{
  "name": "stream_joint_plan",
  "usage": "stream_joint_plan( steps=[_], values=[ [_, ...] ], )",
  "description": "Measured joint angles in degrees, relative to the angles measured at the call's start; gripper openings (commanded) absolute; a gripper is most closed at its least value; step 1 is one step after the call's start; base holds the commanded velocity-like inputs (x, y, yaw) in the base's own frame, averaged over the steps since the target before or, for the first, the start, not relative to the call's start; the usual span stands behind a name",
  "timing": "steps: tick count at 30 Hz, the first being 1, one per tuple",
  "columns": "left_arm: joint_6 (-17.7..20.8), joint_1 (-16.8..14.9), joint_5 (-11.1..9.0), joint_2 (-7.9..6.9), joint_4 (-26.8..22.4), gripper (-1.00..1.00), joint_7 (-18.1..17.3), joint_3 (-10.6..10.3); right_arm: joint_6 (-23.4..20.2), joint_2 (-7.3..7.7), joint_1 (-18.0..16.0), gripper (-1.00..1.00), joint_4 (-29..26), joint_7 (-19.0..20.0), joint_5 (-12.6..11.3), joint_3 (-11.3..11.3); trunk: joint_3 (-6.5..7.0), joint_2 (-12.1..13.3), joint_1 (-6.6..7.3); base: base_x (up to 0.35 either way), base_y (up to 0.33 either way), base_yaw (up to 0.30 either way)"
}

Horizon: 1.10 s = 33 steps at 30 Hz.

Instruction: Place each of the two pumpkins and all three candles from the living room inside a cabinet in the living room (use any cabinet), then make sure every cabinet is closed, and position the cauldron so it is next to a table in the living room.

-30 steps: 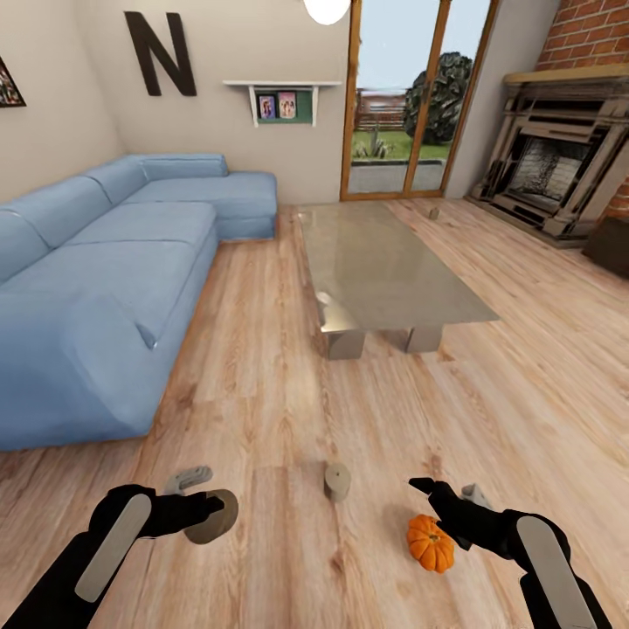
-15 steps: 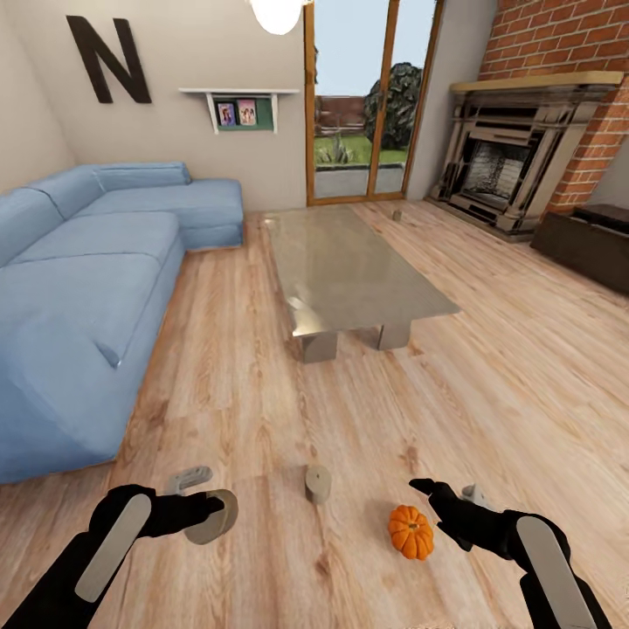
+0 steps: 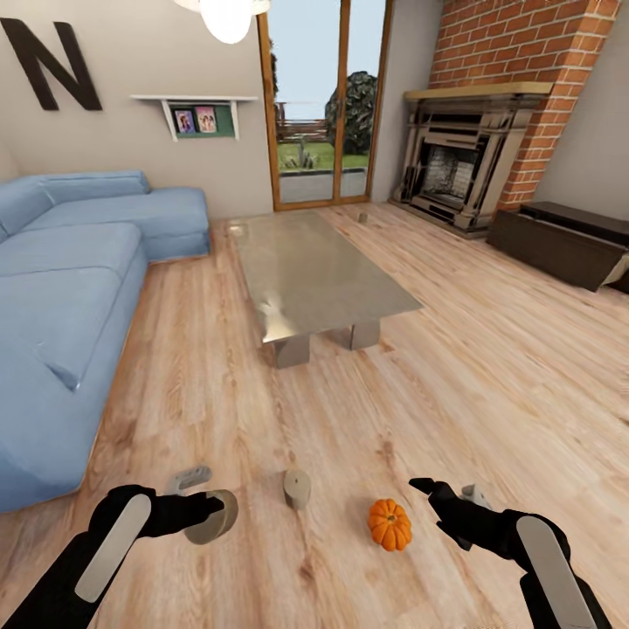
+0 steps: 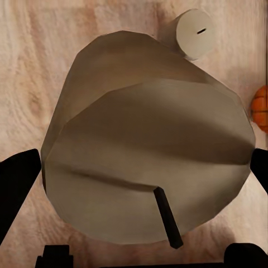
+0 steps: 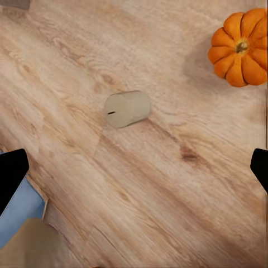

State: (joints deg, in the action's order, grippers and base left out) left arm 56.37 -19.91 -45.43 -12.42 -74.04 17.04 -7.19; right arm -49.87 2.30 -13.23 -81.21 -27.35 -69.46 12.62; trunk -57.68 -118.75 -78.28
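Your head camera has swung to the right since a moment ago: the whole scene slides left, and more of the brick chimney, the fireplace (image 3: 450, 175) and the dark cabinet (image 3: 559, 243) by the right wall comes into sight. Both arms sit at the same spots in the picture, so nothing on the floor has really moved.

The only lettering you can read is the big dark "N" (image 3: 48, 65) on the wall; the small pictures on the shelf (image 3: 194, 120) are too tiny to make out.

Your left gripper (image 3: 208, 509) is pinched on a candle (image 3: 218, 517), which looms large between its fingers in the left wrist view. Your right gripper (image 3: 437, 495) hangs spread apart with nothing in it, just beside the pumpkin (image 3: 389, 524) lying on the floor. A second candle (image 3: 296, 489) stands upright between the two grippers, and a third small one (image 3: 362, 217) stands far off beyond the glass table (image 3: 314, 271).

The floor (image 3: 489, 367) is light wood planking; a blue sofa (image 3: 61, 288) runs along the left, and a glazed door (image 3: 319, 105) opens on greenery.
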Motion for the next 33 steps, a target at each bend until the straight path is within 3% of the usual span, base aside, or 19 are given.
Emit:
stream_joint_plan(
  steps=[9, 33],
  values=[
    [0.0, 0.0, 0.0, 0.0, 0.0, -1.0, 0.0, 0.0, 0.0, -0.01, 0.0, 1.0, 0.0, 0.1, 0.0, 0.0, 0.29, 0.0, 0.0, 0.0, 0.0, -0.26],
    [0.0, 0.0, 0.0, 0.0, -0.1, -1.0, 0.0, 0.0, 0.0, 0.05, 0.0, 1.0, 0.1, 0.1, -0.1, 0.0, -0.43, 0.0, 0.0, 0.0, 0.0, -0.275]
  ],
)
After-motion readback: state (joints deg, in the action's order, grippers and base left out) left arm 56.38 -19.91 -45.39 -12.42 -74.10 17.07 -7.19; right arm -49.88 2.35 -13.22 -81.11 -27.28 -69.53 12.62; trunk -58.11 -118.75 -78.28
